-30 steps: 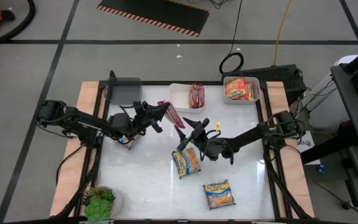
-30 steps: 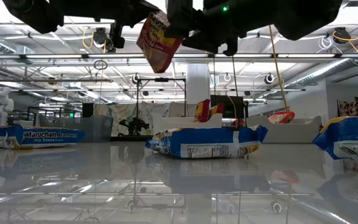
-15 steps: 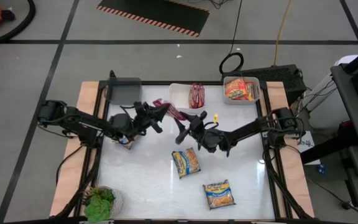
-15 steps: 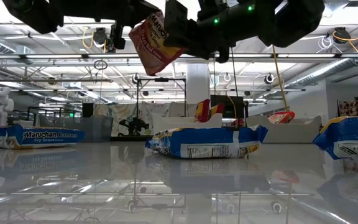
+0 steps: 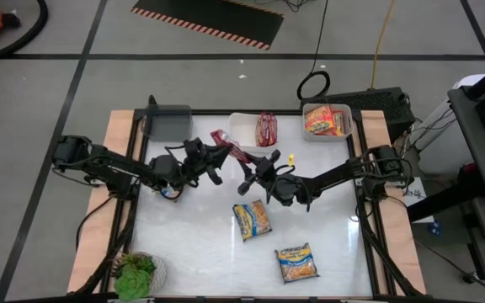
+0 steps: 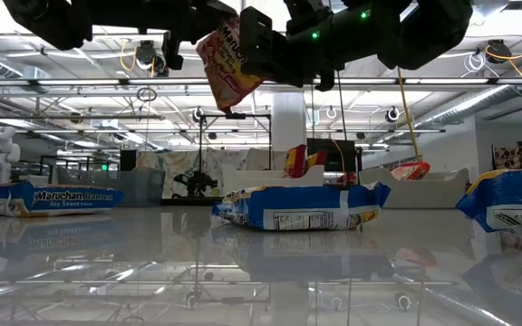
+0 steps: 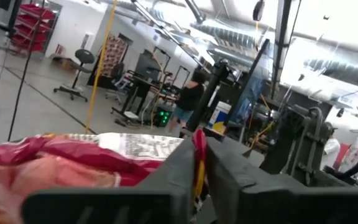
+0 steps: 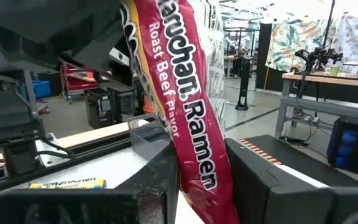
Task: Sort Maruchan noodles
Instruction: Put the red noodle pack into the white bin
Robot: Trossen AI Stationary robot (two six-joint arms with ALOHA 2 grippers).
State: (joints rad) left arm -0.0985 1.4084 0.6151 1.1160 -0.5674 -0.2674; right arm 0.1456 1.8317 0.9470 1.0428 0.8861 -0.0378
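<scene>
Your left gripper [image 5: 222, 148] and right gripper [image 5: 247, 166] both pinched the red packet [image 5: 228, 148] above the glossy white table [image 5: 192, 244]; a person [image 7: 187, 99] stood in the workshop behind.

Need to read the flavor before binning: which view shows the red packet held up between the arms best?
The right wrist view: the red packet fills the frame, label legible as Roast Beef Flavor. High view shows only a thin edge-on sliver; low view shows it hanging, partly hidden; left wrist view is blurred.

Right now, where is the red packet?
In the high view, the red packet hangs above the table's middle back, between the left gripper and the right gripper, near the white tray.
</scene>
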